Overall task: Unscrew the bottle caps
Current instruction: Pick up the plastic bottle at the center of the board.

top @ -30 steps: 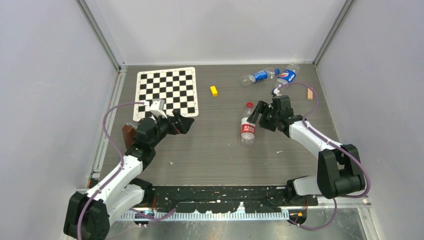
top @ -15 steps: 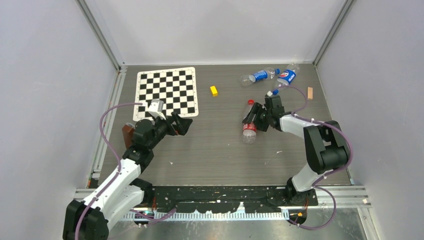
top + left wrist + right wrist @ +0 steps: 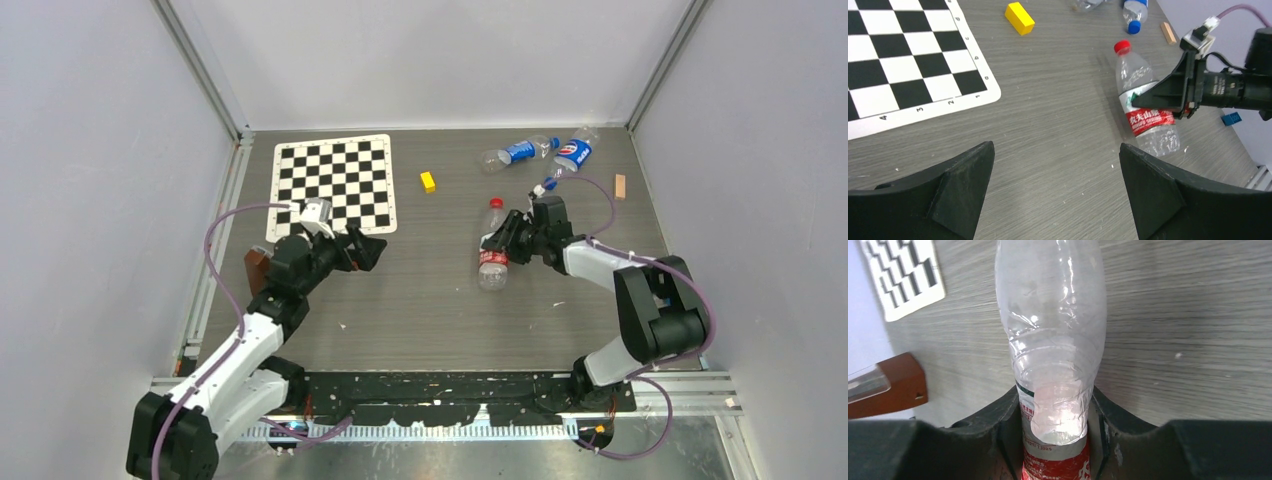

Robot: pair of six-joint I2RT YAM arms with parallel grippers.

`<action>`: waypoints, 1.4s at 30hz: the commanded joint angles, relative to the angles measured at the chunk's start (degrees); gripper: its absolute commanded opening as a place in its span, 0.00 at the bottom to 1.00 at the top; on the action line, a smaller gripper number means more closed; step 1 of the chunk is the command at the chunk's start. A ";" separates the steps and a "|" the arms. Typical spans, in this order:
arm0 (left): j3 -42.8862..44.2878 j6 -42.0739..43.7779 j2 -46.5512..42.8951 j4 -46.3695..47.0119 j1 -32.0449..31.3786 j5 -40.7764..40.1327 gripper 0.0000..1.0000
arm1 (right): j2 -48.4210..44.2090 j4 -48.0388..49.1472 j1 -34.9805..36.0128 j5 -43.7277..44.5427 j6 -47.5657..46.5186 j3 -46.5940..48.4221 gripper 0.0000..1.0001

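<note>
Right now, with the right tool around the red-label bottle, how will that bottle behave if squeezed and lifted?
The red-label bottle looks empty and clear, so probably light. Its thin walls show creases, so they may buckle under the right tool. Lying on its round side, it may roll if released.

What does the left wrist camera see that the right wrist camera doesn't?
Only the left wrist view shows the red cap, the yellow block, a blue-capped bottle at the far edge, and the right gripper from outside, against the red-label bottle. Only the right wrist view shows a brown block and, close up, the jaws hugging both sides of that bottle. Both show the red-label bottle lying on the grey table, and the checkerboard.
</note>
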 commanded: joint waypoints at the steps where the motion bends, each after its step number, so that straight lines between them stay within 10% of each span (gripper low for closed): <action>1: 3.17 -0.16 2.83 4.53 0.06 3.54 0.98 | -6.58 14.87 0.65 -5.36 5.12 -3.09 0.39; 9: 5.45 -12.51 16.69 22.30 0.06 18.47 0.99 | -9.13 43.95 3.33 -15.20 15.20 -10.82 0.39; 21: 8.84 -31.51 37.88 56.57 -5.01 27.49 0.91 | -9.51 58.73 7.06 -24.18 21.30 -12.29 0.39; 35: 13.59 -22.63 36.06 43.35 -12.04 20.76 0.82 | -13.12 49.00 10.44 -28.30 14.91 -10.49 0.39; 42: 11.06 -18.31 31.91 40.27 -12.68 18.55 0.63 | -10.15 50.66 12.98 -31.12 14.64 -9.05 0.39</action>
